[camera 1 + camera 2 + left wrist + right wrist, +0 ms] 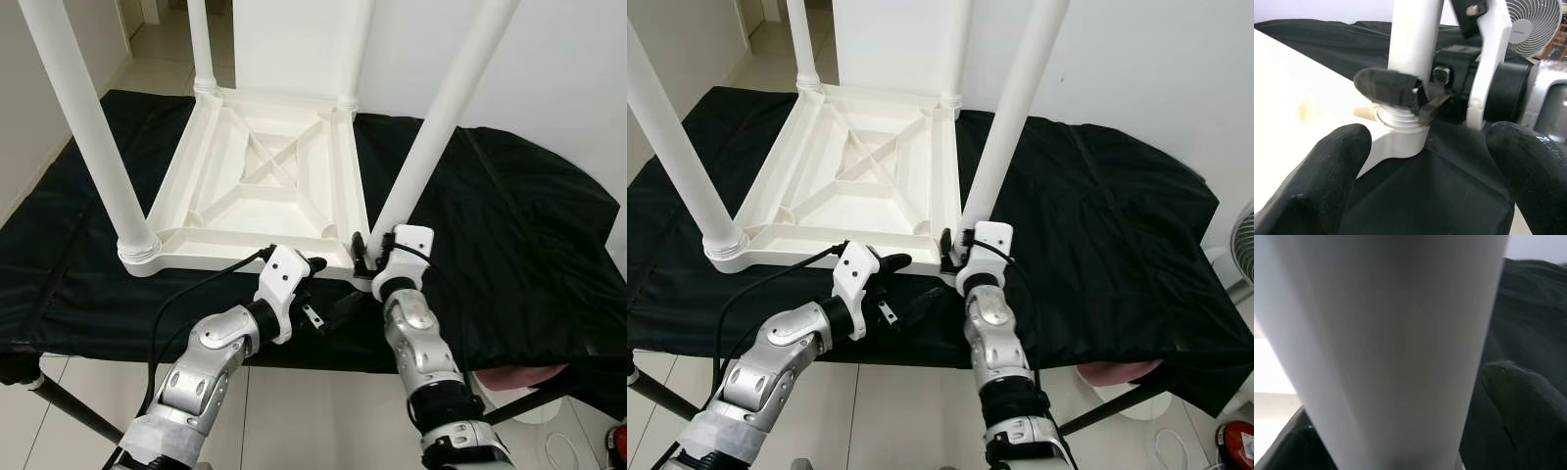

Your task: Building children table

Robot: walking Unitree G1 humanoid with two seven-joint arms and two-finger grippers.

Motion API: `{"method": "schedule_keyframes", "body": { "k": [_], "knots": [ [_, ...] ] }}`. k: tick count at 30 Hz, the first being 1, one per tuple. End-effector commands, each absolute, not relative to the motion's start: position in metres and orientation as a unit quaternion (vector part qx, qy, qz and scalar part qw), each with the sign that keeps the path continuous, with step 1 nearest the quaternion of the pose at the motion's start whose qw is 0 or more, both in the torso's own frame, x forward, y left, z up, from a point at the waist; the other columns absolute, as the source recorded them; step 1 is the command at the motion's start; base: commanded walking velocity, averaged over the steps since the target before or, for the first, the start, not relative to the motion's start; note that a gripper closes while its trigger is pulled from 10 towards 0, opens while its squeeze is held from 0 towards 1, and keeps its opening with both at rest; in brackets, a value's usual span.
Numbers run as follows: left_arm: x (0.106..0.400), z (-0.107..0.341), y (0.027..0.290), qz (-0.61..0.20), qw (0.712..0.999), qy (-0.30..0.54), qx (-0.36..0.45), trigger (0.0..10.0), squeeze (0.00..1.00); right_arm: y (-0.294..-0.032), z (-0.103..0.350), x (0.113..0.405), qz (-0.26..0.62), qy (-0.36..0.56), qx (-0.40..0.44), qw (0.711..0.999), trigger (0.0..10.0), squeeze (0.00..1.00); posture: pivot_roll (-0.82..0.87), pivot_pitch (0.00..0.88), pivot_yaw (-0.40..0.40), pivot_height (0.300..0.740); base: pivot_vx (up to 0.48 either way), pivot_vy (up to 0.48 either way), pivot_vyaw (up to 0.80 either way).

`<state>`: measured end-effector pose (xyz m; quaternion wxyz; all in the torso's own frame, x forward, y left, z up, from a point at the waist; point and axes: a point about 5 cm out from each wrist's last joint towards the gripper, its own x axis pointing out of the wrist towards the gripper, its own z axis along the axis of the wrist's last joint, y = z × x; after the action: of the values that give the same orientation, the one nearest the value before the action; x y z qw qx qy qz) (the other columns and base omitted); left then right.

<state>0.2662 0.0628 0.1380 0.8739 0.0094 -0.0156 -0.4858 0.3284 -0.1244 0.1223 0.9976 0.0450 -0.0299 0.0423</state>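
Note:
A white plastic children's table (260, 186) lies upside down on a black-covered work table (509, 215), with its legs standing upward. My right gripper (377, 250) is open around the near-right leg (431, 127) just above its threaded base, and that leg (1386, 347) looms close in the right wrist view. My left gripper (328, 286) is open at the tabletop's front edge, a little left of that corner. In the left wrist view its two fingertips (1317, 171) stand wide apart with nothing between them, facing the leg's base (1400, 122).
The near-left leg (83, 117) and two far legs (201, 49) stand upright. A white fan (1244, 245) is on the floor to the right. A pink item (519, 377) lies under the work table's near right edge. A black cable (186, 304) trails from my left arm.

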Motion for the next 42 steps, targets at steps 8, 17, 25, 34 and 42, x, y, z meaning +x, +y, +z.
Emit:
{"method": "schedule_keyframes", "body": {
  "k": [8, 17, 25, 34, 42],
  "knots": [
    [0.265, 0.135, 0.064, -0.459, 0.888, -0.009, 0.010, 10.0, 0.00, -0.139, 0.125, 0.322, 0.220, -0.052, -0.015, 0.974, 10.0, 0.00, -0.02, 0.000, -0.089, 0.740, 0.000, 0.000, 0.00],
    [0.264, 0.135, 0.064, -0.471, 0.882, -0.004, 0.008, 10.0, 0.00, -0.151, 0.129, 0.335, 0.333, -0.034, -0.079, 0.939, 10.0, 0.00, -0.01, 0.000, -0.087, 0.740, 0.000, 0.000, 0.00],
    [0.264, 0.136, 0.066, -0.469, 0.883, -0.004, 0.009, 10.0, 0.00, -0.148, 0.125, 0.346, 0.388, 0.004, -0.112, 0.915, 0.0, 0.00, 0.00, 0.000, -0.092, 0.740, 0.000, 0.000, 0.00],
    [0.259, 0.131, 0.065, -0.479, 0.878, 0.007, 0.009, 10.0, 0.00, -0.150, 0.117, 0.346, 0.407, 0.023, -0.101, 0.907, 0.0, 0.00, 0.01, 0.000, -0.104, 0.740, 0.000, 0.000, 0.00],
    [0.262, 0.133, 0.064, -0.481, 0.877, 0.006, 0.006, 10.0, 0.00, -0.151, 0.117, 0.350, 0.335, 0.006, -0.123, 0.934, 10.0, 0.00, -0.01, 0.000, -0.096, 0.740, 0.000, 0.000, 0.00]
  ]
}}
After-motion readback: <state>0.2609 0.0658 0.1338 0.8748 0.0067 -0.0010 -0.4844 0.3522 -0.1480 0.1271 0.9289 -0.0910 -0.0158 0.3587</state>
